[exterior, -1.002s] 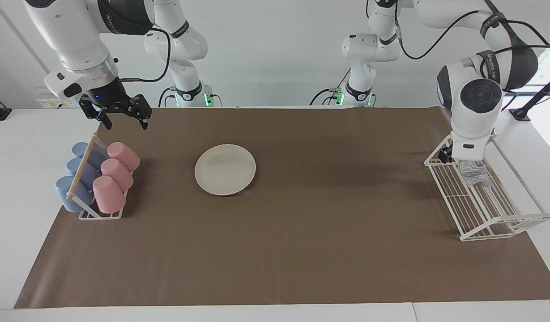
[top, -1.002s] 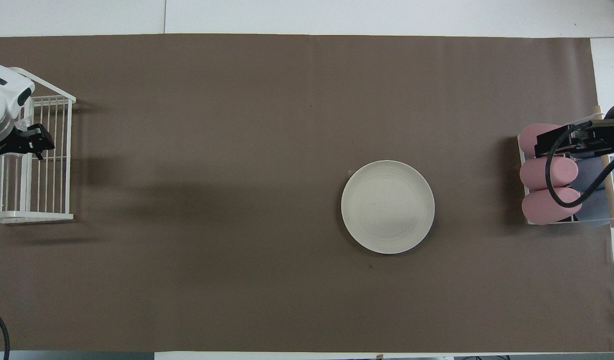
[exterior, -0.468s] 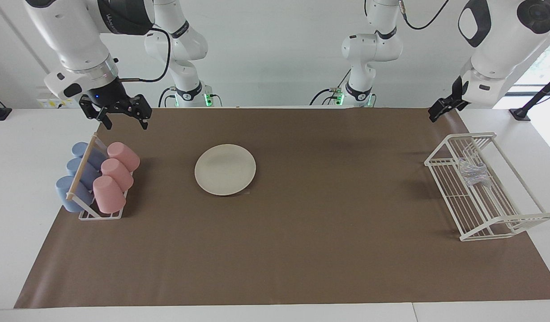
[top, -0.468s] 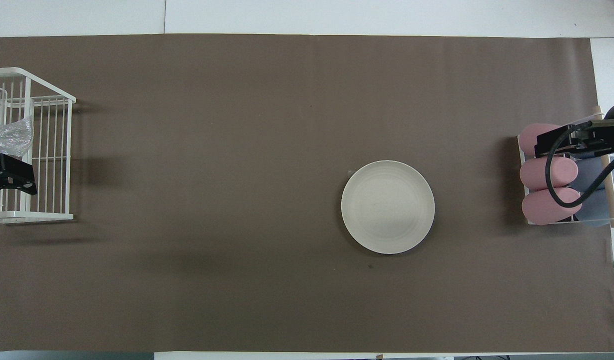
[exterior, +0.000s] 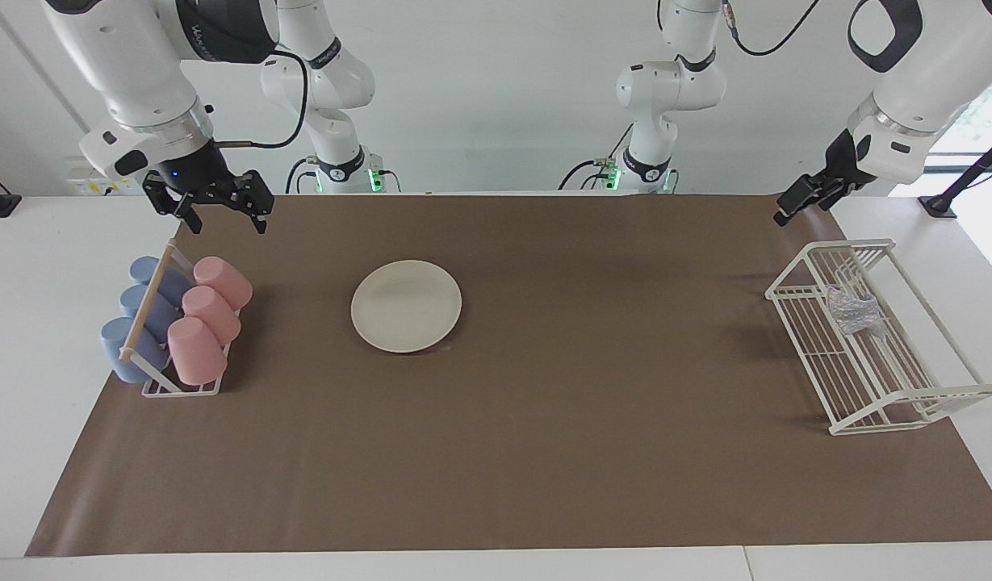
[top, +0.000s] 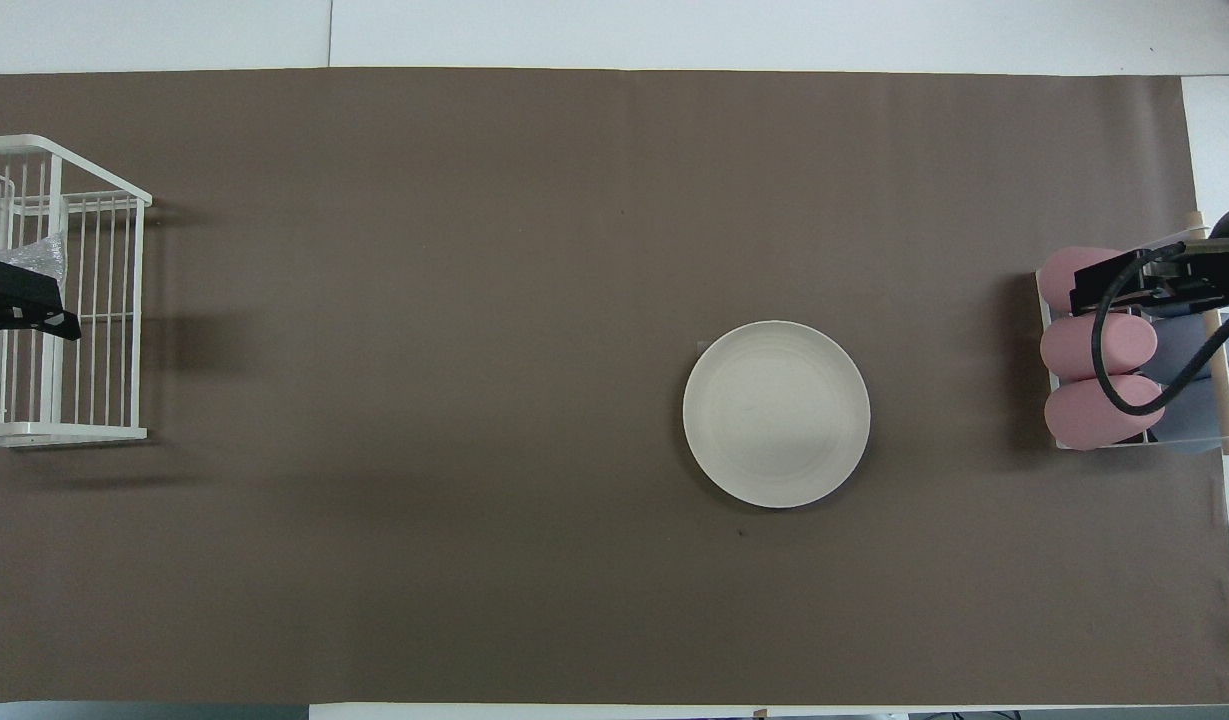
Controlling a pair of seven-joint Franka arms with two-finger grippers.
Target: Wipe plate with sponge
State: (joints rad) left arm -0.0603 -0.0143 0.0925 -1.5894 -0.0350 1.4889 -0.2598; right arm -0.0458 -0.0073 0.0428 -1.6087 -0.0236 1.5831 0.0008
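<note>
- Inside the rack (exterior: 931, 399) lay the sponge (exterior: 852, 312), at its end nearer the robots; left gripper (exterior: 802, 200) hung above that end, open, empty.
- Well apart from the rack sat the plate (exterior: 406, 306); right gripper (exterior: 219, 203) waited, open, empty.
- A good pickup probably needed a straight descent between the rack's wires.

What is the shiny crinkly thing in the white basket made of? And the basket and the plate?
The sponge looks like soft silvery mesh or foil: it glints and wrinkles. The basket seems coated white wire: thin straight bars with gaps. The plate looks like matte cream ceramic or plastic; its smooth, dull surface leaves that open.
</note>
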